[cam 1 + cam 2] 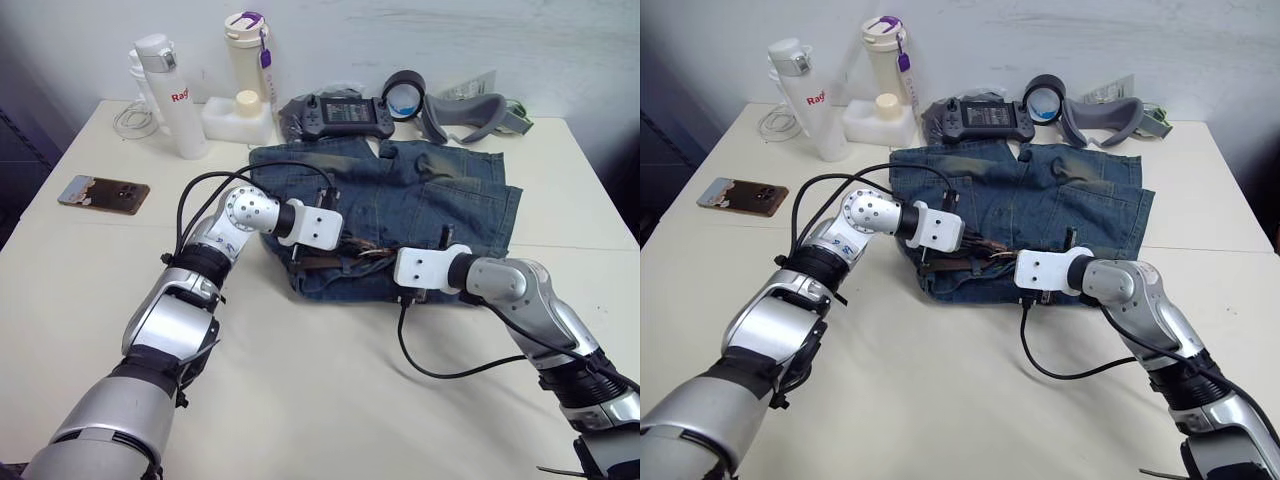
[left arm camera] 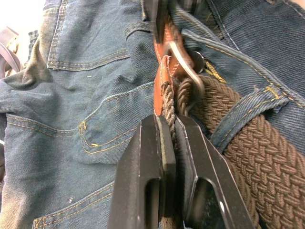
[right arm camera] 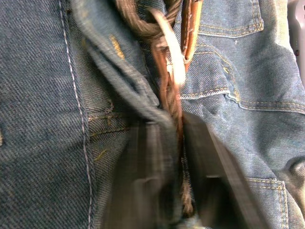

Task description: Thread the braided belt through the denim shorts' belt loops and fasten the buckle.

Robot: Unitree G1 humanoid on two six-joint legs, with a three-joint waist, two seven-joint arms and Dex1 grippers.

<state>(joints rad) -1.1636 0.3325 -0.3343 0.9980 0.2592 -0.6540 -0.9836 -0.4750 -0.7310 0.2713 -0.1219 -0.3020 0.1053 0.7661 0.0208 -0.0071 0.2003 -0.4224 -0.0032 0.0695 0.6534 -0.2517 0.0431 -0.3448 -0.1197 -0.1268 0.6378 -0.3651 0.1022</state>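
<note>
Faded blue denim shorts (image 1: 400, 205) with yellowish worn patches lie flat on the tabletop, toward its far edge, waistband facing the near edge. Dark brown braided belt (image 2: 248, 143) runs along the waistband, passing under a narrow blue denim belt loop (image 2: 248, 107). Silver metal buckle (image 2: 188, 64) with tan leather tab sits mid-waistband, tilted up; belt strand pinched just below it.

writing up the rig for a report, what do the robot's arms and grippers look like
Both arms have silver-grey metallic shells with black joint bands and a round silver joint near the wrist. Each wrist ends in a white boxy housing, with black cables looping loosely alongside. The left gripper has two flat, glossy black fingers. The right gripper has the same dark fingers.
</note>
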